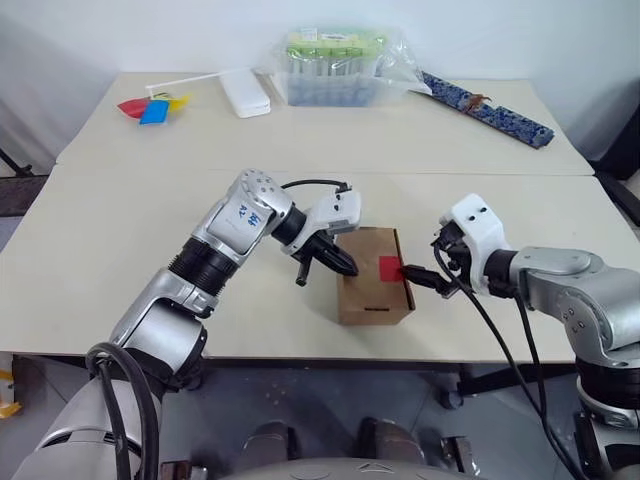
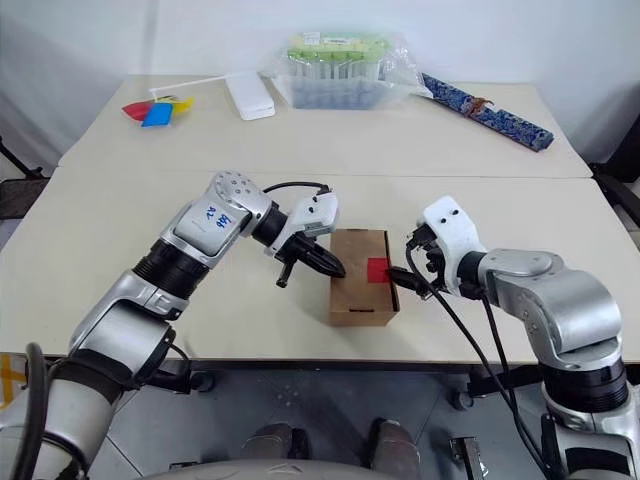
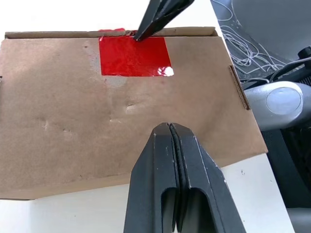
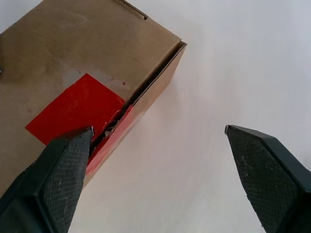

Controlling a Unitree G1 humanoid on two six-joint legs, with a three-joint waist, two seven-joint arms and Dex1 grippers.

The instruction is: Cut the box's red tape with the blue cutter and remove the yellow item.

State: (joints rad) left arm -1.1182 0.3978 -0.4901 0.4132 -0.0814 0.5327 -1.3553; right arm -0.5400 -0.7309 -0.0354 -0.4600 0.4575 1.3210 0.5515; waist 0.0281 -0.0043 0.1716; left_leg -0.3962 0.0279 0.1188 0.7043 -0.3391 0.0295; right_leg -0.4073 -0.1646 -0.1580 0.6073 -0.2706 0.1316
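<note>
Pale worktop [image 1: 120, 250]; box [image 1: 372, 285] near its front edge. Red tape [image 4: 77, 109] looks slit along the flap seam. Right tool [image 4: 155, 165] spread wide, one finger at that seam; left tool [image 3: 171, 145] pressed together, empty. Next: pry flap open.

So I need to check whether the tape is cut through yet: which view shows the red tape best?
The right wrist view: the red tape is close up, torn along the box flap edge beside the right gripper fingertip. The left wrist view shows its flat top face; the eye views show it as a small patch.
</note>
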